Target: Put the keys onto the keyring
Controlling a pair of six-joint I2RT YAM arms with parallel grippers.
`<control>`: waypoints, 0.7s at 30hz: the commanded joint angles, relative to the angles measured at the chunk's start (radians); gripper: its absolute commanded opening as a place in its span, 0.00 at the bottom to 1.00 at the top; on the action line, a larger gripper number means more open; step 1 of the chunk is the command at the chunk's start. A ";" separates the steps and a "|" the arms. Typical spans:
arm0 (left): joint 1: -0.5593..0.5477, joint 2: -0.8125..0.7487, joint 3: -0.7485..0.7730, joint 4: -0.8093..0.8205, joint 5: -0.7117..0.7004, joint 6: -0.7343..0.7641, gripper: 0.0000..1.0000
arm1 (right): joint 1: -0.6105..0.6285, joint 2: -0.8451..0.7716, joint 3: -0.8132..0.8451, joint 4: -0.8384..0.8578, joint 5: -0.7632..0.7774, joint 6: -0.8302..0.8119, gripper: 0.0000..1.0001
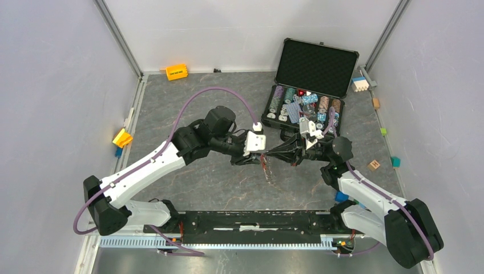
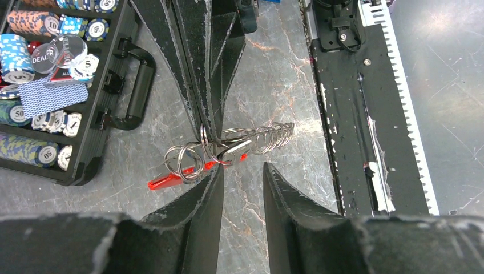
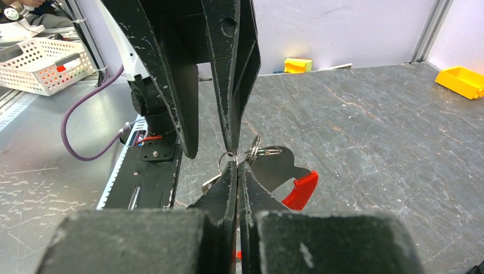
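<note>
The keyring (image 1: 266, 169) hangs in mid-air between my two grippers, over the middle of the table. In the left wrist view it shows as linked silver rings (image 2: 184, 161), a wire coil (image 2: 274, 137) and a red fob (image 2: 170, 181), with a small silver key (image 2: 235, 150) among the rings. My right gripper (image 3: 237, 164) is shut on one ring; the red fob (image 3: 300, 190) hangs beyond it. My left gripper (image 2: 243, 167) is open, and its left fingertip (image 2: 218, 171) is right at the ring cluster. No blue-and-white tag shows.
An open black case (image 1: 317, 60) of poker chips stands at the back right, close behind the right arm. A yellow bin (image 1: 176, 72) lies at the back wall and another at the left edge. Small coloured blocks (image 1: 359, 84) line the right edge. The black base rail (image 1: 251, 220) runs along the near edge.
</note>
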 commanded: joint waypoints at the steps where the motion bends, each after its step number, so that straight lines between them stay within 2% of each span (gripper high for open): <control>1: -0.001 -0.021 -0.002 0.066 0.023 0.028 0.38 | -0.008 -0.016 0.023 0.052 0.003 0.013 0.00; 13: -0.001 0.010 0.007 0.103 -0.032 -0.128 0.37 | -0.017 -0.019 0.020 0.052 0.001 0.016 0.00; 18: 0.000 0.034 0.014 0.101 -0.040 -0.176 0.29 | -0.020 -0.025 0.018 0.052 0.006 0.013 0.00; 21: -0.001 0.052 0.023 0.093 -0.036 -0.195 0.21 | -0.028 -0.025 0.017 0.052 0.007 0.011 0.00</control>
